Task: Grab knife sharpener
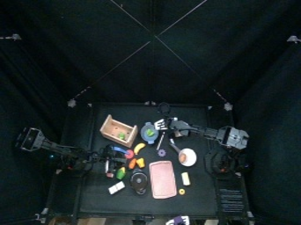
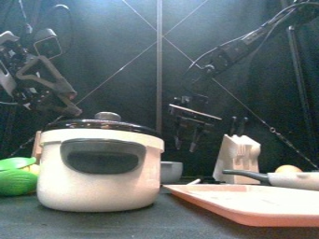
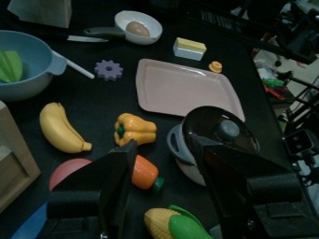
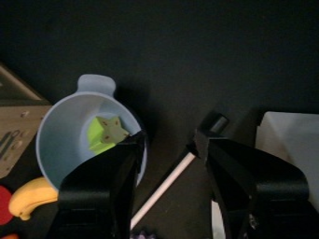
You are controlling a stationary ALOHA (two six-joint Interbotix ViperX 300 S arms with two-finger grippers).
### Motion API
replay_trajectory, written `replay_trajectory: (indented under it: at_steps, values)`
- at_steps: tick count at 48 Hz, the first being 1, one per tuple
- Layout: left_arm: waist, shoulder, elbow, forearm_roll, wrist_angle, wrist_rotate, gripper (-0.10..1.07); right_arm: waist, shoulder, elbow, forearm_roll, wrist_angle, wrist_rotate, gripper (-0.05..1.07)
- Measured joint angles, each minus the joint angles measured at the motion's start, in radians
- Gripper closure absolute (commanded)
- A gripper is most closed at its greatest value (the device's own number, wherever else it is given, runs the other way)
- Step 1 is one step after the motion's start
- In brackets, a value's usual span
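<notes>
The step in hand looks like the approach: the right gripper [image 4: 169, 145] hovers above the worktop [image 4: 187, 56] with its jaws spread wide and nothing between them, and the knife sharpener [image 4: 294, 149] shows as a thin white stick with a black end in the right wrist view, below the jaws and not touched. Directly below the jaws, in the lower left of that view, are the blue bowl [image 4: 73, 140] with a green piece in it, and the sharpener lying just beside it. In the front view the knife block [image 2: 237, 155] stands upright, right of centre, behind the pink tray [image 2: 249, 201] and right of the white cooker [image 2: 100, 163]. The next move, as I judge it, calls for lining up the right gripper until the stick sits between the jaws, then lowering and closing without knocking the bowl. The left gripper [image 3: 169, 159] rests with its jaws open and empty above the toy food beside the cooker. The worktop is black, matte and crowded with toy food; black curtains [image 1: 70, 53] close it in at the back and sides.
</notes>
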Motion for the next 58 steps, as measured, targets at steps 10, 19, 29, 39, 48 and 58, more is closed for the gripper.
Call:
replay_trajectory:
  at_steps: [10, 19, 29, 39, 48, 58]
  values:
    - [0.000, 0.000, 0.003, 0.000, 0.000, -0.002, 0.11, 0.012, 0.106, -0.087, -0.006, 0.164, 0.008, 0.18]
    - [-0.005, 0.000, 0.008, 0.000, 0.000, -0.002, 0.11, 0.021, 0.120, -0.109, -0.035, 0.232, 0.057, 0.18]
    - [-0.005, 0.000, 0.012, -0.002, 0.000, -0.002, 0.11, 0.025, 0.120, -0.074, -0.041, 0.250, 0.078, 0.18]
    - [-0.005, 0.000, 0.014, 0.000, 0.000, -0.002, 0.12, 0.026, 0.120, -0.060, -0.035, 0.250, 0.101, 0.17]
    - [-0.006, 0.000, 0.014, 0.000, 0.002, -0.002, 0.12, 0.026, 0.121, -0.057, -0.077, 0.219, 0.149, 0.17]
    - [-0.006, 0.000, 0.015, 0.000, 0.000, -0.002, 0.11, 0.026, 0.123, -0.032, -0.074, 0.178, 0.160, 0.13]
